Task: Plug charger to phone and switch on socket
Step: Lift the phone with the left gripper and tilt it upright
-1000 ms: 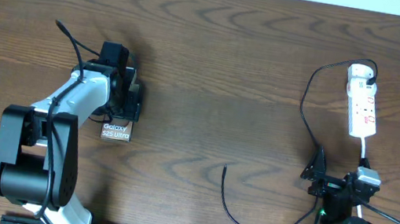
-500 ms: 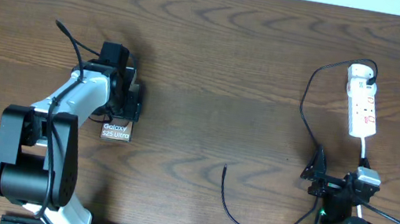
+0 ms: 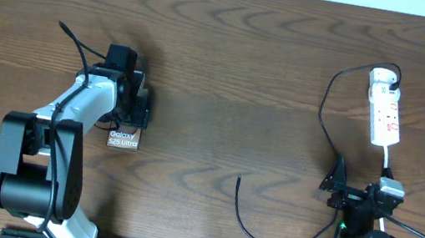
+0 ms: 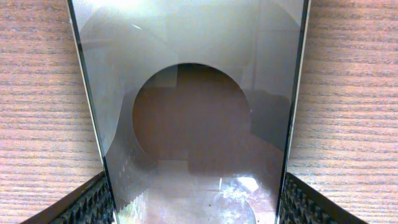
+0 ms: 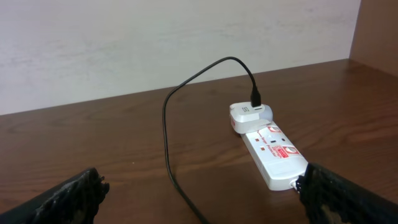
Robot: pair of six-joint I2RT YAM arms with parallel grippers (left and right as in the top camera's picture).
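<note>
Only my left arm is low over the worktop (image 3: pixel 238 64). My left fingers (image 4: pixel 93 202) are clenched on the phone (image 4: pixel 193 93) by its long edges, at the left side. My right fingers (image 5: pixel 74 193) are spread wide, holding nothing. The charger (image 3: pixel 323 123) runs from the socket (image 3: pixel 384 111) at far right, and its free tip lies mid-worktop, well apart from the phone.

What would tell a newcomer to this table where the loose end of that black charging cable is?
Start at the white power strip at the far right of the table. A thin black cable leaves its far end, loops along the near edge and curls toward the middle. Its free tip lies alone on bare wood, touching nothing.
</note>
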